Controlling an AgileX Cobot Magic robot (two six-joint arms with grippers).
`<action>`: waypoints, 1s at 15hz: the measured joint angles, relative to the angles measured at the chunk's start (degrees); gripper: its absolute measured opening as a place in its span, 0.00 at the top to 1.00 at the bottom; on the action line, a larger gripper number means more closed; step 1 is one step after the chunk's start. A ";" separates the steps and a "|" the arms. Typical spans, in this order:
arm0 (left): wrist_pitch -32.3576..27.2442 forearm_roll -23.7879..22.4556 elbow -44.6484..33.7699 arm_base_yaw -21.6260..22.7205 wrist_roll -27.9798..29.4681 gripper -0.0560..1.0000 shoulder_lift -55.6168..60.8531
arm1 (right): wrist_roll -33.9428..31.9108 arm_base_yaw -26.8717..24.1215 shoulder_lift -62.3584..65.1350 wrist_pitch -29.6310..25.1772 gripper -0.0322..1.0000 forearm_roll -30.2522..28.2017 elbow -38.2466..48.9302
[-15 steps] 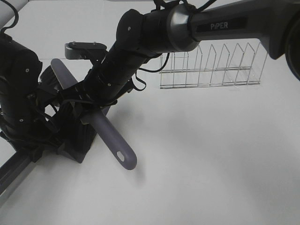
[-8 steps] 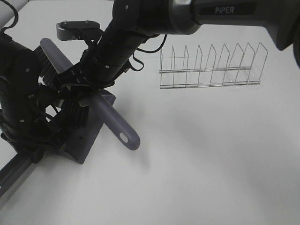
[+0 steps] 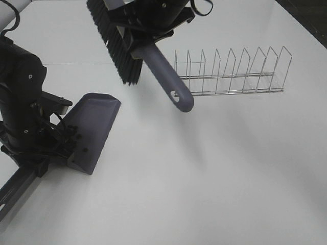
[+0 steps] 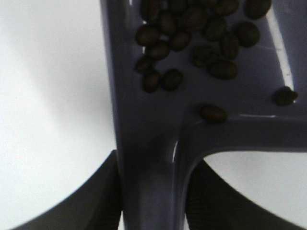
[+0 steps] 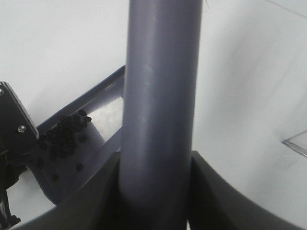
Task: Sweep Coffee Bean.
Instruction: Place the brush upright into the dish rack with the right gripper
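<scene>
The coffee beans [image 4: 192,38] lie in a loose cluster inside the purple-grey dustpan [image 4: 144,143]; the right wrist view shows the beans [image 5: 64,139] as small dark dots in the pan [image 5: 100,96]. My left gripper [image 4: 153,206] is shut on the dustpan's handle. In the high view the dustpan [image 3: 94,127] rests tilted on the table at the left, a few of its beans showing as dark spots beside the left gripper. My right gripper [image 5: 158,201] is shut on the brush handle [image 5: 160,96]. The brush [image 3: 118,46], black bristles and purple handle [image 3: 168,79], hangs in the air behind and above the dustpan.
A wire dish rack [image 3: 230,71] stands at the back right of the white table [image 3: 219,168], close to the tip of the brush handle. The left arm's dark body [image 3: 23,102] fills the left edge.
My right gripper has lifted the brush up and back, off the dustpan, which now shows uncovered. The left arm and dustpan have stayed in place.
</scene>
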State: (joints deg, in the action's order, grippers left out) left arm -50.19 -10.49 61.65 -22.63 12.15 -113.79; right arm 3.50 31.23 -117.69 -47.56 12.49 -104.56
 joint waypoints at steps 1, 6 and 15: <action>0.11 0.00 0.00 0.00 0.34 0.63 0.00 | -0.23 -0.97 1.72 -1.49 0.69 -0.06 0.00; 2.86 0.29 0.00 0.00 6.30 0.63 -0.11 | -0.80 -4.41 6.36 -13.29 0.69 -1.20 0.00; 7.28 10.49 0.00 0.00 11.63 0.63 -0.11 | -7.28 -4.47 15.01 -22.98 0.69 -11.52 7.62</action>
State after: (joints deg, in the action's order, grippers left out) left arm -42.91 0.00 61.65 -22.63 23.78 -113.90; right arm -3.78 26.76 -102.67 -70.53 0.97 -96.94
